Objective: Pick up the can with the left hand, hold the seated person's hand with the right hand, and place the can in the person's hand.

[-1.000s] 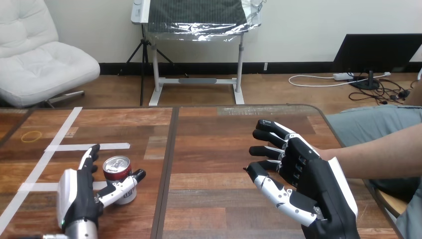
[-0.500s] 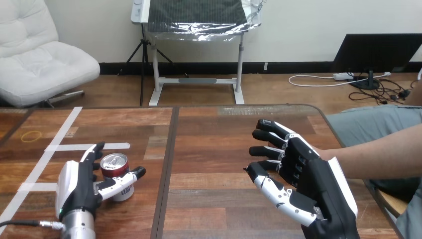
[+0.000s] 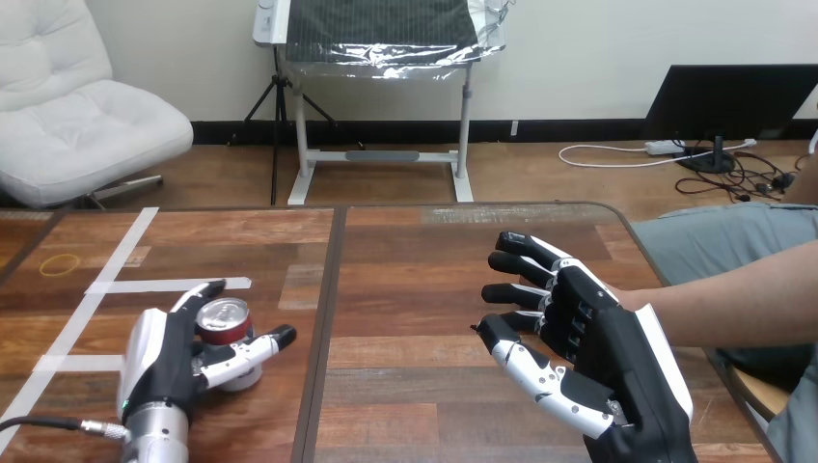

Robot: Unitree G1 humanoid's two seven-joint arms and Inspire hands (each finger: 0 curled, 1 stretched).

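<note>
Left fingers (image 3: pixel 200 291): curled round the far side of the can (image 3: pixel 225 313), with the thumb lying across its near side, but the can is not yet clamped between them.
Left hand (image 3: pixel 159 357): low over the table (image 3: pixel 415 270), near the front edge of the left half, back shell facing up and to the left.
Can: upright on the left half of the table, silver top showing above the thumb, lower body partly hidden by the hand.
Right fingers (image 3: pixel 516 262): straight and spread apart, pointing left, holding nothing that I can see.
Right hand (image 3: pixel 603 338): raised over the right half of the table, back toward the camera, thumb stretched out below the fingers.
Forearm (image 3: pixel 743 289): the person's, reaching in from the right edge and passing behind the right hand; whether the two touch, I cannot tell.
Hands: well apart, the table's centre seam between them.
Tape (image 3: pixel 164 285): white strips on the wood just left of the can and beyond it.
Ring (image 3: pixel 61 262): a thin yellow loop lying flat at the far left, well away from the can.
</note>
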